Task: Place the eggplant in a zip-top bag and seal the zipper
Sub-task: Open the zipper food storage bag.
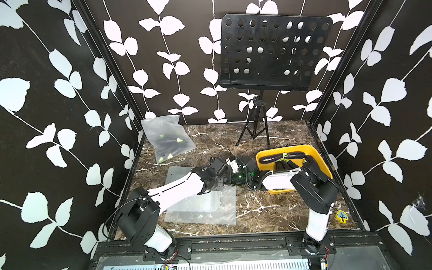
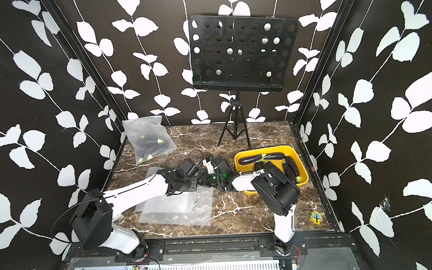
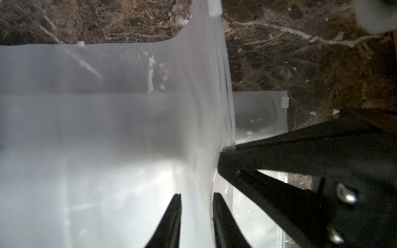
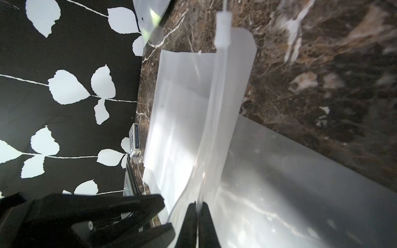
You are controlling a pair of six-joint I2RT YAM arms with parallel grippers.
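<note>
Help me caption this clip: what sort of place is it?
Probably a robot test booth: leaf-print backdrop walls, a marble-look tabletop, left arm and right arm mounted at its front edge.

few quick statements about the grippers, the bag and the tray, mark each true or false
1. The right gripper is shut on the zip-top bag at its edge. True.
2. The yellow tray is empty. False: several eggplants lie in it.
3. The left gripper is clamped tight. False: its jaws stand apart, with the bag's edge between them.
4. A music stand stands at the back of the table. True.
</note>
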